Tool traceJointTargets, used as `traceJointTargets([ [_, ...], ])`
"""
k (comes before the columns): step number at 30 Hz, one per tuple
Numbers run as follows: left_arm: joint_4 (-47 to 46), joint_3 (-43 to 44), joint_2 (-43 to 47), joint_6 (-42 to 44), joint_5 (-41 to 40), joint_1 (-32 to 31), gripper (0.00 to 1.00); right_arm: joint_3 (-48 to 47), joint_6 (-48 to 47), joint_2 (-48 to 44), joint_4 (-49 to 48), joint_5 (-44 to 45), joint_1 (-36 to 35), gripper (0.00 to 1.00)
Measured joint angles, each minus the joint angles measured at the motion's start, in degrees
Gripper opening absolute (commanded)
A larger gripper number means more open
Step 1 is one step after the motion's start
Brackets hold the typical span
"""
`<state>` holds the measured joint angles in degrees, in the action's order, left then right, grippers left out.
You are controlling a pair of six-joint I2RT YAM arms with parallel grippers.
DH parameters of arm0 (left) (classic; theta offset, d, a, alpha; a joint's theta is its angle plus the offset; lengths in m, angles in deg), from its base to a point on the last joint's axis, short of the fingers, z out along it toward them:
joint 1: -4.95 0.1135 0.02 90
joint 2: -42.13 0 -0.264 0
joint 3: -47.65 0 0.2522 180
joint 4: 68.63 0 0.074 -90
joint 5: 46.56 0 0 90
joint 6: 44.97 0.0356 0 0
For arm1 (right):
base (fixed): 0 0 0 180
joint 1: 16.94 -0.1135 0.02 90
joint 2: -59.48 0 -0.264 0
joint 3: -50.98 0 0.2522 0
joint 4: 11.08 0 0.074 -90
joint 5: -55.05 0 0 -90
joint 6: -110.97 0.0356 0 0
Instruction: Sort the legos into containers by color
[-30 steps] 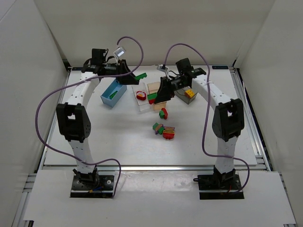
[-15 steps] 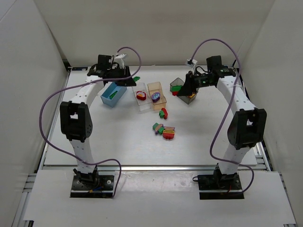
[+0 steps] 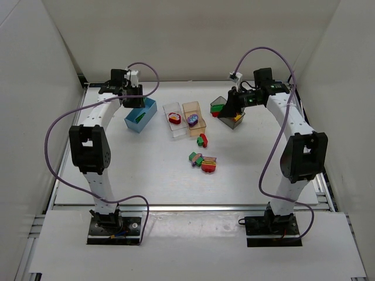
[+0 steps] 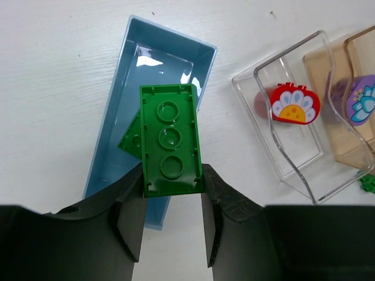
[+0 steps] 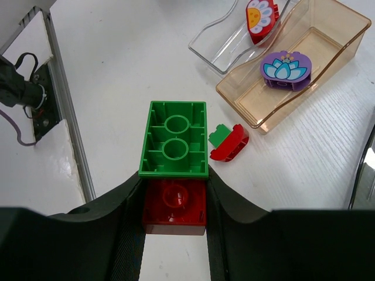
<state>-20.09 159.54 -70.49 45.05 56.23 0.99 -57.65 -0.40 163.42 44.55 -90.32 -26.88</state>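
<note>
Delivery step on both sides. Left jaws clamped on a flat green brick (image 4: 170,137), held right above the light blue bin (image 4: 164,58), where another green piece (image 4: 132,137) already lies; next move looks simple: part the jaws with the brick over the bin's open top, not over its rim.

Right jaws clamped on a red brick (image 5: 174,202) with a green brick (image 5: 174,139) stuck on top; overhead view puts them at the grey bin (image 3: 214,103). A two-colour stack probably needs splitting before a drop, or one colour lands wrong.

Clear bin (image 5: 205,41) holds a red flower piece (image 5: 261,17); peach bin (image 5: 328,35) holds a purple one (image 5: 284,69). Loose legos (image 3: 203,161) wait mid-surface, so sorting is part done.
</note>
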Motion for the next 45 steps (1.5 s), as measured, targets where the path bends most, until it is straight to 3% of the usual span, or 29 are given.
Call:
traceJointTargets([
  [7,2.7,0.0,-2.1,1.6,0.1,0.4,0.19,-1.5,0.1,2.1,0.0,0.2,-0.6,0.0],
  [15,5.0,0.1,-5.0,1.8,0.4,1.8,0.78,-2.3,0.0,2.4,0.0,0.2,-1.3,0.0],
  [20,4.9,1.0,-5.0,2.1,5.7,2.3,0.82,-3.0,-1.0,3.0,0.1,0.2,-2.3,0.0],
  [23,3.0,0.9,-4.0,1.5,12.4,2.7,0.77,-3.8,-2.8,3.9,0.8,0.0,-3.1,0.0],
  [26,1.8,1.7,-2.5,0.6,23.4,2.9,0.73,-5.6,-4.9,5.4,2.1,-1.3,-3.8,0.0],
  [30,0.3,6.3,-2.3,-2.2,43.9,3.0,0.79,-9.3,-9.2,8.1,5.4,-4.3,-5.1,0.0],
  [35,-1.0,10.6,-2.6,-5.2,60.8,1.8,0.81,-14.6,-15.6,11.3,10.2,-8.2,-7.2,0.0],
  [39,-1.0,11.1,-3.7,-6.3,67.0,-0.4,0.8,-17.0,-18.4,12.7,13.0,-10.9,-9.4,0.0],
  [45,-0.9,10.0,-4.3,-5.1,69.8,-3.1,0.8,-20.1,-18.7,14.3,13.7,-13.7,-13.1,0.0],
])
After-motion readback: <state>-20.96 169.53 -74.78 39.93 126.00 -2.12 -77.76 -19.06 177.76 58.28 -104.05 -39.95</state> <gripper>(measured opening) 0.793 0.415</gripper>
